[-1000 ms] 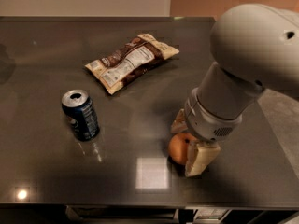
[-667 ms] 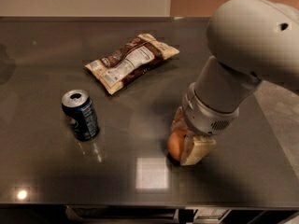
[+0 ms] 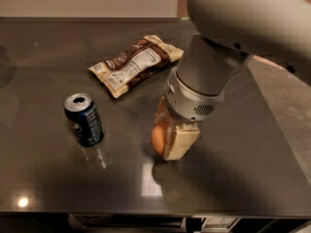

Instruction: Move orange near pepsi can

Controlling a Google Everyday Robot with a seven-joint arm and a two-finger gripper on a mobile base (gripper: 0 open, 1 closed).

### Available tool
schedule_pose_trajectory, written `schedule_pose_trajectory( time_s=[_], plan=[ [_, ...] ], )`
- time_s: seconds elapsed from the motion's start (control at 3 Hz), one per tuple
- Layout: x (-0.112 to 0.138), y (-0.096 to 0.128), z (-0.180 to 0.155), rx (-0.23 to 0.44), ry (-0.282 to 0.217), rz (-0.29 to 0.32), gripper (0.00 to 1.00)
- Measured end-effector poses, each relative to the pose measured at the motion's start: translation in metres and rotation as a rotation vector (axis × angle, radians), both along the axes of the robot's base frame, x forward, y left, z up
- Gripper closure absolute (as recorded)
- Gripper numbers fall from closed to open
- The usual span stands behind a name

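The orange [image 3: 158,138] sits low over the dark table, held between the two cream fingers of my gripper [image 3: 167,135], which is shut on it. One finger [image 3: 181,142] shows in front of the fruit, the other behind it. The pepsi can [image 3: 84,119], dark blue with a silver top, stands upright to the left of the orange, about a can's width and a half away. My large grey arm [image 3: 228,47] reaches down from the upper right and hides the rest of the gripper.
A brown-and-white snack bag [image 3: 137,64] lies flat behind the can and the orange. The dark table [image 3: 43,178] ends at a front edge near the bottom. A lighter floor area lies to the right.
My gripper has carried the orange to the left, closer to the pepsi can. The can and the snack bag have not moved.
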State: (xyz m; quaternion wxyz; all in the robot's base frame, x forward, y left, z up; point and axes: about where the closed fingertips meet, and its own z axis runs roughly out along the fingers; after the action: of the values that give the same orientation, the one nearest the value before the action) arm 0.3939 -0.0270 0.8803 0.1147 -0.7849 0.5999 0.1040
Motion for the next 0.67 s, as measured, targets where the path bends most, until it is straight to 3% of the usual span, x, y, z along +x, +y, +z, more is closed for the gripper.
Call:
schedule_pose_trajectory(
  time_s=[0.67],
  plan=[
    [0.005,0.072,-0.007,0.028,0.023,0.055,1.0]
  ],
)
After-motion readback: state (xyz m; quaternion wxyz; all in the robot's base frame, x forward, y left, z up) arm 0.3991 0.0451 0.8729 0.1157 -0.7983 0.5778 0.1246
